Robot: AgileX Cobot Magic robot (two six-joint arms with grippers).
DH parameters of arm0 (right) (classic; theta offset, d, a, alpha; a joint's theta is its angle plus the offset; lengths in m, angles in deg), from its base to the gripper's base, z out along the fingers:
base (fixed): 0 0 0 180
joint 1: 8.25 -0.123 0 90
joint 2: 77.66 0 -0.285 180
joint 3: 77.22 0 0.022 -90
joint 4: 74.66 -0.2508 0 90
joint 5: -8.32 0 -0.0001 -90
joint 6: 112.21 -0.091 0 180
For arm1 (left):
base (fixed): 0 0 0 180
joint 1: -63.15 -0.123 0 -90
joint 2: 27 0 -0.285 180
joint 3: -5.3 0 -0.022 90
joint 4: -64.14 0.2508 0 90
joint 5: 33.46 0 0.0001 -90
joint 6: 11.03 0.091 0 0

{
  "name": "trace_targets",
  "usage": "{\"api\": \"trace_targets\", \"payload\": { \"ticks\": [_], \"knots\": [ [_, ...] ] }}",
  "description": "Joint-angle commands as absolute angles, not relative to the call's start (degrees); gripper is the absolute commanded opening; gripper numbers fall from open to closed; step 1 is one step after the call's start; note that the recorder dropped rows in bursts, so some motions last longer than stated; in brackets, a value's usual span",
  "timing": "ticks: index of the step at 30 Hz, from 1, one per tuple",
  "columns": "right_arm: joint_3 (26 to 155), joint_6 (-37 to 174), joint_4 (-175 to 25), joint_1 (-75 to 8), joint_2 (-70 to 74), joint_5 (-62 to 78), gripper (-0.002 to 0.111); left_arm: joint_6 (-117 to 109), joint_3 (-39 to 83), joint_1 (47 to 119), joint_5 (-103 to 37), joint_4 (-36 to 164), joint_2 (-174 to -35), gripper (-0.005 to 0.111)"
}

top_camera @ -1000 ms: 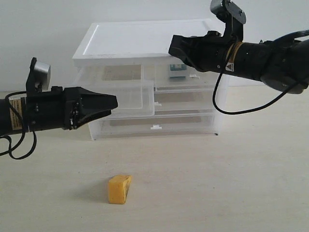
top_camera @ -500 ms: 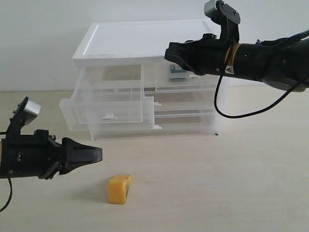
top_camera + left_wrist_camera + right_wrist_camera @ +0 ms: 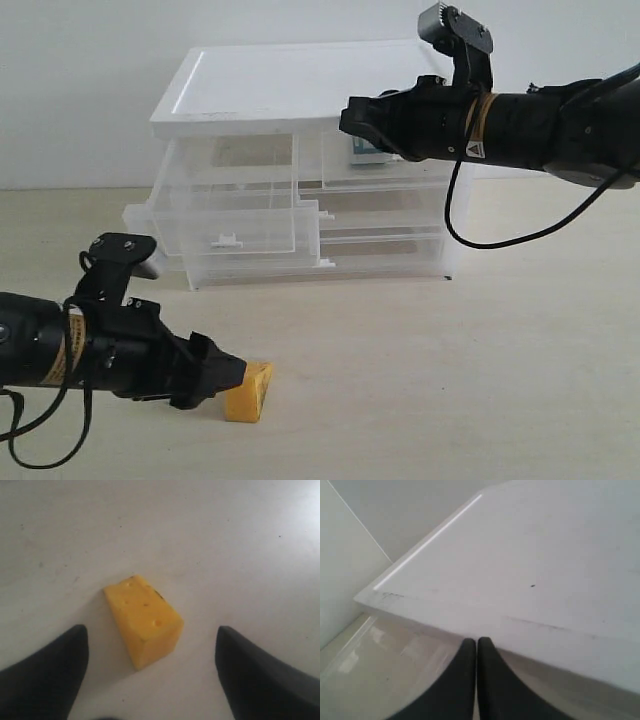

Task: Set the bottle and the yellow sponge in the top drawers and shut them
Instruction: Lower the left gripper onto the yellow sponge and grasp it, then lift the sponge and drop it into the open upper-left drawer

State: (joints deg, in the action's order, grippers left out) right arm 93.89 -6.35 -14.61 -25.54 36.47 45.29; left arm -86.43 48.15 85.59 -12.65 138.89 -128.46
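The yellow sponge (image 3: 250, 389) lies on the table in front of the cabinet. My left gripper (image 3: 228, 374) is low over the table with its tips right at it. In the left wrist view the sponge (image 3: 145, 621) sits just ahead of and between the spread fingers (image 3: 47, 672), untouched; my left gripper (image 3: 151, 632) is open. The top left drawer (image 3: 225, 215) is pulled out. The bottle (image 3: 364, 149) shows partly inside the top right drawer, behind my right gripper (image 3: 346, 114). My right gripper (image 3: 476, 643) is shut on nothing, at the front edge of the cabinet top (image 3: 535, 565).
The translucent cabinet (image 3: 300, 90) stands at the back against a white wall, with two wider drawers (image 3: 380, 245) below the top ones. The pulled-out drawer juts over the table to the left. Bare table lies to the right of the sponge.
My left gripper has dropped from the open drawer's height to the table and moved in on the sponge. The right arm has barely shifted.
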Motion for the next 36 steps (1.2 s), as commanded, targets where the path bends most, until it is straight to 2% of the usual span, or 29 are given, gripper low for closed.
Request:
{"api": "trace_targets", "payload": {
  "ticks": [1,7,12,14,15,20,21,26,30,33,36],
  "knots": [
    [93.8,-6.8,-13.2,-25.4,36.5,43.6,0.000,-86.7,46.4,90.8,-16.3,136.9,-129.5,0.067],
    [93.8,-7.0,-13.2,-25.4,36.5,43.6,0.000,-87.2,43.8,93.2,-26.4,134.0,-135.5,0.067],
    [93.8,-7.0,-12.8,-25.4,36.5,43.6,0.000,-87.2,40.6,93.2,-21.5,134.1,-139.2,0.066],
    [93.8,-6.8,-12.5,-25.4,36.5,43.5,0.000,-87.2,40.0,93.2,-21.3,135.2,-140.4,0.056],
    [93.8,-6.5,-12.5,-25.4,36.5,43.5,0.000,-87.2,40.0,93.2,-21.3,135.4,-140.8,0.046],
    [93.8,-6.0,-12.5,-25.4,36.5,43.5,0.000,-87.2,40.0,93.2,-21.1,137.2,-140.8,0.016],
    [93.8,-5.7,-12.5,-25.4,36.5,43.5,0.000,-87.5,40.0,93.2,-21.4,137.6,-140.7,0.004],
    [93.8,-5.7,-12.5,-25.4,36.5,43.5,0.000,-91.7,43.4,93.6,-22.6,142.0,-134.8,0.004],
    [93.8,-5.7,-12.5,-25.4,36.5,43.5,0.000,-95.3,48.5,97.0,-20.4,145.4,-122.3,0.004],
    [93.8,-5.7,-12.5,-25.4,36.5,43.5,0.000,-102.1,50.3,98.6,-15.6,153.8,-116.0,0.004],
    [93.8,-5.7,-12.5,-25.4,36.5,43.5,0.000,-113.3,50.5,99.2,-16.9,164.1,-110.8,0.004]
  ]
}}
